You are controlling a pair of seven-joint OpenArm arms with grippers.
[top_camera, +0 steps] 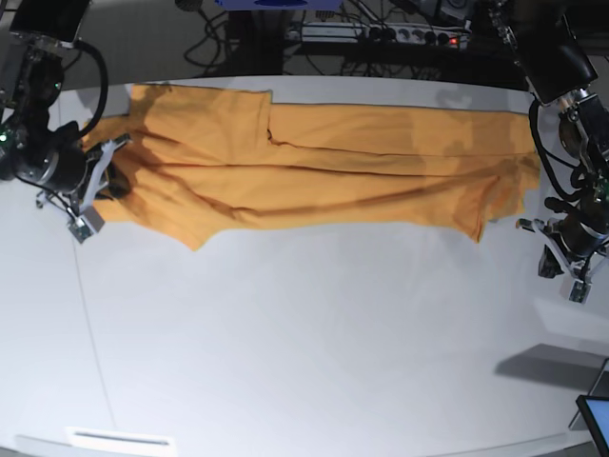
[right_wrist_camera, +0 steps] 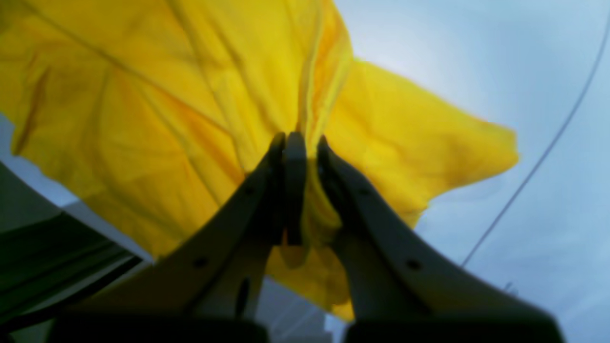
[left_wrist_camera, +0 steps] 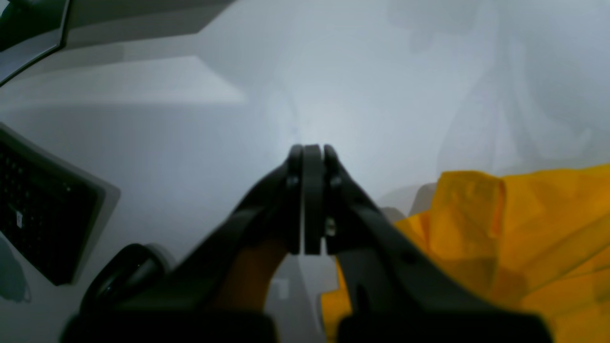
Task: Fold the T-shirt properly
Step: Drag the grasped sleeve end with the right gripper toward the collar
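Right gripper (right_wrist_camera: 300, 143) pinches a bunched fold of the soft, creased orange-yellow T-shirt (top_camera: 314, 167), stretched long across the white table (top_camera: 304, 333); left gripper (left_wrist_camera: 312, 157), pressed together, seems empty.

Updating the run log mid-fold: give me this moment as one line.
T-shirt: stretched long across table | right gripper: shut on T-shirt | left gripper: shut, empty, beside T-shirt | fold: unfinished
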